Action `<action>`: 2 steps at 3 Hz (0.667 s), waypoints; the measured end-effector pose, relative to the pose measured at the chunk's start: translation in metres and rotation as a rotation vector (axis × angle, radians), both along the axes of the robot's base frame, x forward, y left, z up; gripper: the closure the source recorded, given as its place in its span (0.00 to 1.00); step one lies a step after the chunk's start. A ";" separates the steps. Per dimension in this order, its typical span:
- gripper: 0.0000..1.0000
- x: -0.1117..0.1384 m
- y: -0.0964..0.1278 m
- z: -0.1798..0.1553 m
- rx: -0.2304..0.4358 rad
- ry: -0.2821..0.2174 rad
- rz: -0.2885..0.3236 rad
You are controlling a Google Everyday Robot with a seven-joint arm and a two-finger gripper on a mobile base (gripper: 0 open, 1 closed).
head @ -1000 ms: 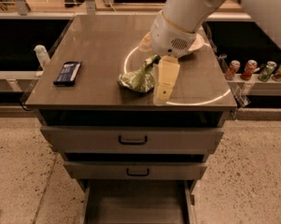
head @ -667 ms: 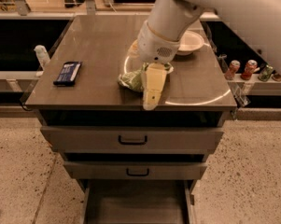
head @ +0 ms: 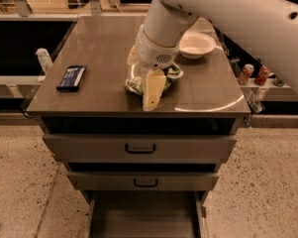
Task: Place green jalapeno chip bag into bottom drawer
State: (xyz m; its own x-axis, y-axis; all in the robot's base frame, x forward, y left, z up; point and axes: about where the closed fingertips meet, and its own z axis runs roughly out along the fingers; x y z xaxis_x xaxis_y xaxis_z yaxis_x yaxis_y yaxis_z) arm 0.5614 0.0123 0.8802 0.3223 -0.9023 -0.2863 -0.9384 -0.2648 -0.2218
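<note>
The green jalapeno chip bag (head: 137, 85) lies crumpled on the cabinet top, near its front middle. Part of it shows on the right of the arm too. My gripper (head: 152, 89) hangs from the big white arm directly over the bag and covers its middle. Its pale tip points down toward the front edge of the top. The bottom drawer (head: 143, 215) is pulled open below the two upper drawers. Its flat grey floor is bare.
A white bowl (head: 197, 44) sits at the back right of the top. A flat dark-blue packet (head: 72, 77) lies at the left. Drink cans (head: 246, 73) stand on a shelf to the right and a white bottle (head: 43, 58) to the left.
The arm has swung left and the gripper has moved from the bag's right side to directly over the bag. The bag stays on the top.
</note>
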 end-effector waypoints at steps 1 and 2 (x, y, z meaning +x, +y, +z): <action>0.43 0.000 0.000 0.000 0.000 0.000 0.000; 0.66 0.000 0.000 0.000 0.000 0.000 0.000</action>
